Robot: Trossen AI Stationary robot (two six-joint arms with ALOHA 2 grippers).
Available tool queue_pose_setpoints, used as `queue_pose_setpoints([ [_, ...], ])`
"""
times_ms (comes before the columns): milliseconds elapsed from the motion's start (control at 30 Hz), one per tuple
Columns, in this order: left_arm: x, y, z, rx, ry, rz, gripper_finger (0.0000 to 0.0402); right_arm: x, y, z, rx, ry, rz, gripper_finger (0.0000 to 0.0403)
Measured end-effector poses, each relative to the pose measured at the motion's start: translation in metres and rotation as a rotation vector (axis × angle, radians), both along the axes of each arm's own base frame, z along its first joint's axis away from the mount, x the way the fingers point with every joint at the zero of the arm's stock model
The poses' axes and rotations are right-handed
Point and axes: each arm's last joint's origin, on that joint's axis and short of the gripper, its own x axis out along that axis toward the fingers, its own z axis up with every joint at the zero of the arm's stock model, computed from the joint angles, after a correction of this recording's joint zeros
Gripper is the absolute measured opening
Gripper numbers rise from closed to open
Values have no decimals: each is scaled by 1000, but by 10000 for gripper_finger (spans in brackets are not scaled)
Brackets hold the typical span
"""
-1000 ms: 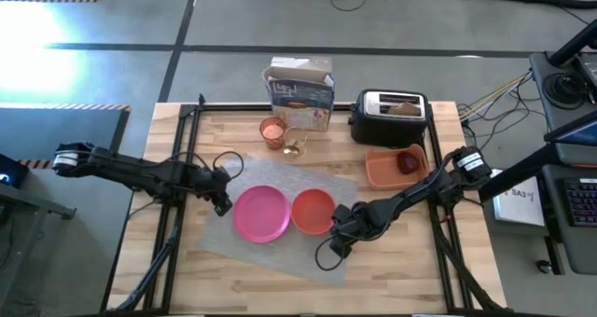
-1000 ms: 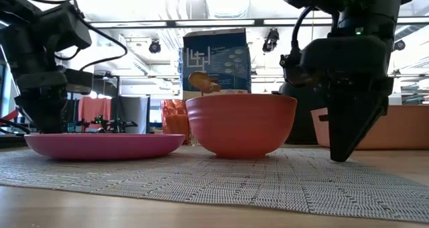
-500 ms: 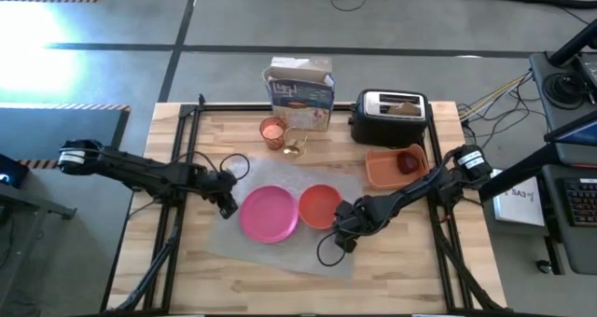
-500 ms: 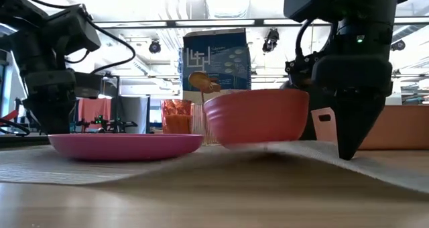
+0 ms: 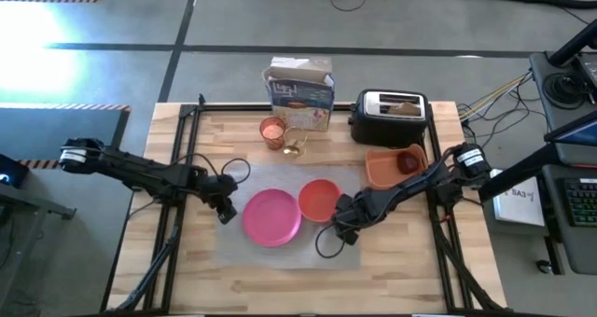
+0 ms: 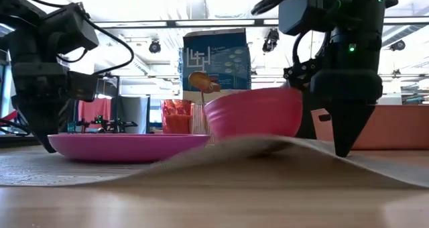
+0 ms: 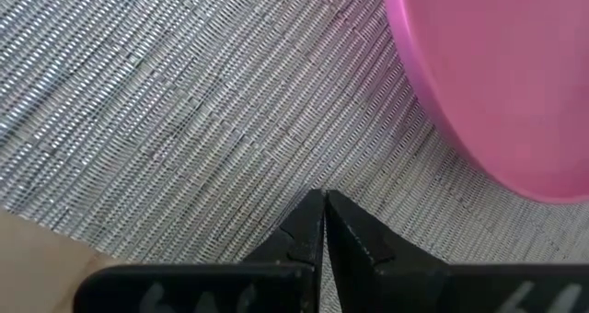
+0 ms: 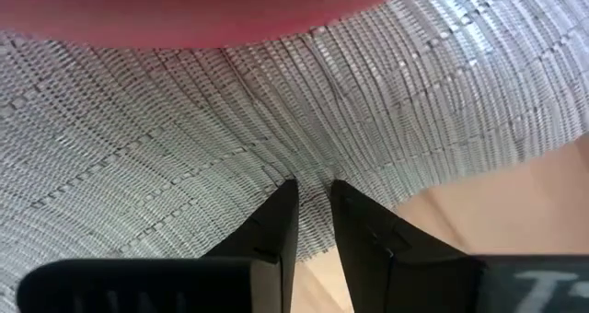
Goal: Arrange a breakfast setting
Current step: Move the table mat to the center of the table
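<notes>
A grey woven placemat (image 5: 289, 252) lies mid-table, carrying the pink plate (image 5: 272, 216) and the orange bowl (image 5: 319, 199). In the low view the placemat (image 6: 221, 151) humps up under the bowl (image 6: 255, 112). My left gripper (image 5: 225, 212) stands shut on the mat's left part, beside the plate (image 7: 497, 83). My right gripper (image 5: 342, 231) points down onto the mat's right part, just near of the bowl, its fingers almost together. The orange cup (image 5: 272, 132) and the glass with the gold spoon (image 5: 295, 146) stand farther back. The apple (image 5: 409, 161) lies in the tray, and toast (image 5: 403, 105) sits in the toaster. My left gripper presses its shut fingertips (image 7: 322, 212) down on the placemat's weave (image 7: 276, 156) near its left edge, slanting down from the table's left. The mat lies flat there. My right gripper sets its fingertips (image 8: 287, 195) on the placemat (image 8: 313, 156) near its right edge, from above, pointing down. A narrow gap stays between them. The mat rises in a ridge (image 6: 295, 142) from the tips toward the bowl.
A cereal box (image 5: 300, 89) and a black-and-silver toaster (image 5: 390, 118) stand along the far edge. An orange tray (image 5: 390, 168) lies right of the mat. Bare wood (image 5: 280, 294) shows along the near edge and at the left.
My right gripper has gone toward the far edge and my left slightly toward the near edge, both staying on the mat. The placemat has turned from askew to square with the table, carrying the plate right and slightly nearer and the bowl right and farther back, and has buckled up under the bowl.
</notes>
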Motion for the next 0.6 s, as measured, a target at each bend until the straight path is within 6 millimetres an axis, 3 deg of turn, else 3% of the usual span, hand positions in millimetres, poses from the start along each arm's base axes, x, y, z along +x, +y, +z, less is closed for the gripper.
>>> queue_pose_setpoints([
  [600, 0, 0, 0, 36, -6, -14, 0, -1, -15, 0, -29, 58, 13, 63],
])
